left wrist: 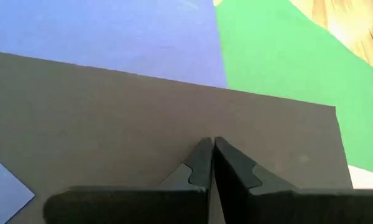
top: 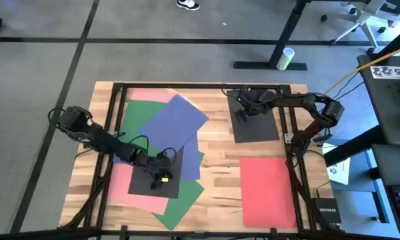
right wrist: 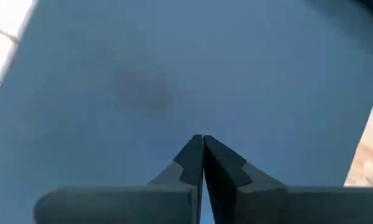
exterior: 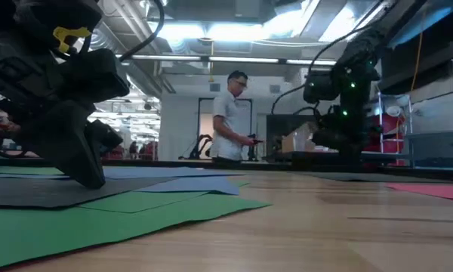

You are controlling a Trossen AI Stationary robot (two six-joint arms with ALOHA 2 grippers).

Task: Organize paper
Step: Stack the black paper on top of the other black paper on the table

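Note:
At the table's left lies a pile of paper: pink (top: 120, 181), green (top: 143, 115) and blue (top: 177, 123) sheets overlapping, with a black sheet (top: 145, 181) on top near the front. My left gripper (top: 161, 176) stands shut on that black sheet (left wrist: 112, 106). A second black sheet (top: 260, 127) lies alone at the far right, with my right gripper (top: 243, 115) shut at its far left part. A red sheet (top: 268, 190) lies flat by itself at the near right. My left gripper rests its shut fingertips (left wrist: 206, 149) on the top face of the black sheet, near its right edge (left wrist: 267, 124), slanting down from the table's left. The sheet lies flat on the pile. My right gripper sets its shut fingertips (right wrist: 198, 146) on the flat face of the other black sheet (right wrist: 174, 74), which lies on the wood; whether they press it I cannot tell.
Bare wood (top: 220, 167) shows between the pile and the right-hand sheets. A dark frame (top: 187, 85) runs round the table. A black box (top: 327, 213) and a white printed sheet (top: 340, 170) sit off the right edge. A person (exterior: 230, 117) stands in the room behind.

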